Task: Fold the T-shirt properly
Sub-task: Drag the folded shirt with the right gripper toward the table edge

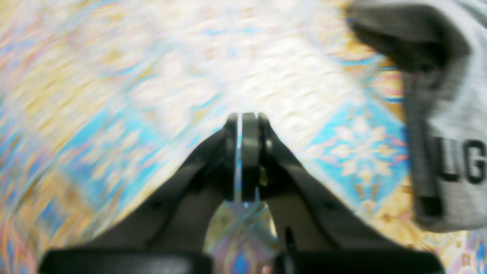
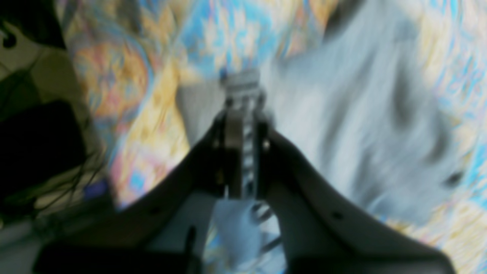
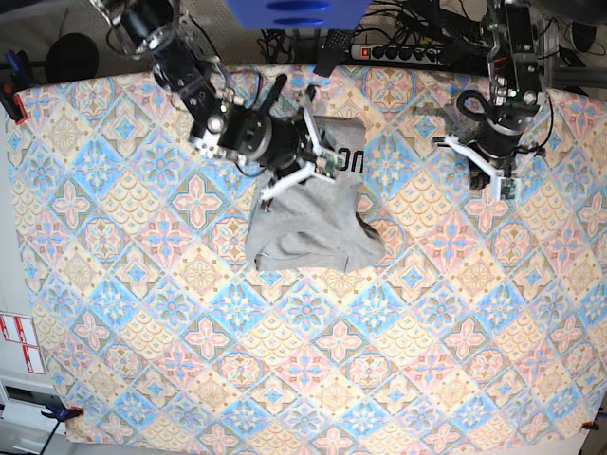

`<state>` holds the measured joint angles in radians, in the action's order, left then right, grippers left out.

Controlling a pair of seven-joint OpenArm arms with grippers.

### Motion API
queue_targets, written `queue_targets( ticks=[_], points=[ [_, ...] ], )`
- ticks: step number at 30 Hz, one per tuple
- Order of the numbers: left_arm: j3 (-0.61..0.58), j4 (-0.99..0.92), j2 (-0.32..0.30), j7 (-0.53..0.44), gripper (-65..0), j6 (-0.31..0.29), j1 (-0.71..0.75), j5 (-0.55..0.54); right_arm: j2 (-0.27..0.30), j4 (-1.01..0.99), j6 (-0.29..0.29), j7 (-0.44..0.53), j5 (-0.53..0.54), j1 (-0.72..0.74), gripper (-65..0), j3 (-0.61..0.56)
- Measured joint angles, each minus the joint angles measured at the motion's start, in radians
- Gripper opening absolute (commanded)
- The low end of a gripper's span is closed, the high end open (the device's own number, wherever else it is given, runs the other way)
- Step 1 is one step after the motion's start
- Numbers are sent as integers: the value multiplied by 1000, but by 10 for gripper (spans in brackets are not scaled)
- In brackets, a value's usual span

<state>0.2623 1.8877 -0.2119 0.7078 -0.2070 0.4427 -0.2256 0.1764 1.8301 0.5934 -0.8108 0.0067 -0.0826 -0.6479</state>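
The grey T-shirt lies bunched and partly folded on the patterned tablecloth, left of the middle, with dark lettering showing at its far edge. At that far edge my right gripper hovers, shut on nothing, above the T-shirt; the right wrist view is blurred, but grey cloth lies below the closed gripper. My left gripper hovers over bare cloth well to the right, apart from the shirt. In the left wrist view this gripper is shut with nothing in it, and the T-shirt hangs at the right edge.
The diamond-patterned tablecloth covers the whole table. A power strip and cables lie behind the far edge, next to a blue object. A red clamp grips the left edge. Dark gear sits beyond the table edge.
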Motion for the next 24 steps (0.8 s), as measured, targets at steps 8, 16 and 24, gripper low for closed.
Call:
queue_targets(
  ticks=[8,16,24],
  points=[
    [81,105,105,0,-650,-7,93,-3,-131,-199,5,-72,1,92,-650,-37],
    [79,105,118,0,-650,-6,96,-3,-218,-410,-7,-62,-3,161,-650,-32],
    [75,105,118,-1,-650,-4,95,-3,-254,-655,-3,-6,13,212,-650,-24]
  ],
)
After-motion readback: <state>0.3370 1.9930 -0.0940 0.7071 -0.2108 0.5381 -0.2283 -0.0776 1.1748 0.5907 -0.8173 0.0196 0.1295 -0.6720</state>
